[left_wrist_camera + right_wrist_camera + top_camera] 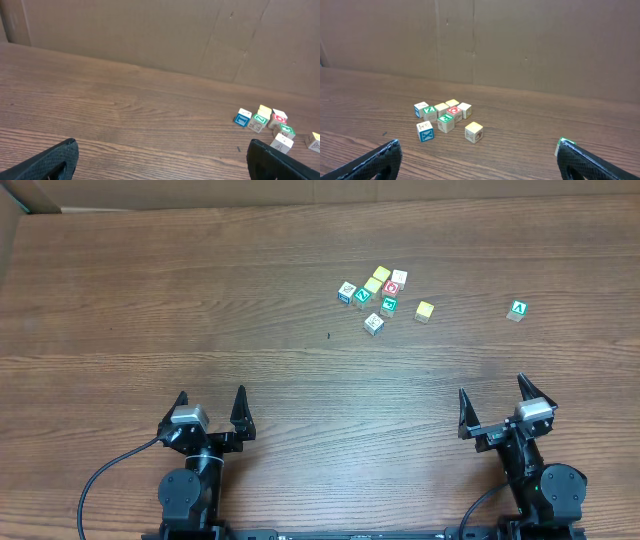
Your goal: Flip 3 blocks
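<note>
left tool (211, 397): jaws spread wide, nothing between them; parked at the lower left of the overhead frame.
right tool (492, 390): same, spread and empty; lower right of the frame.
blocks (378, 292): small loose cluster on the table (150, 300), upper centre-right of the overhead frame, well apart from both tools.
cluster middle: several cubes touching or nearly so.
strays: blue-and-white block (347, 293) at the left edge, white-topped block (374, 323) below the cluster, pale yellow block (425, 310) to its right.
green "A" cube (517, 310): alone, well to the right of the cluster.
why the tools sit so: we judge this a ready posture, with the jaws wide enough to straddle a cube on arrival.
stage: we judge the flipping not yet begun; nothing is touched.
reach: the cluster lies nearer the right tool, so we would send that arm.
first pick: a stray, since it has room on both sides for the jaws.
risk: the cubes are tiny and light, so a jaw entering the packed middle may shove its neighbours.
</note>
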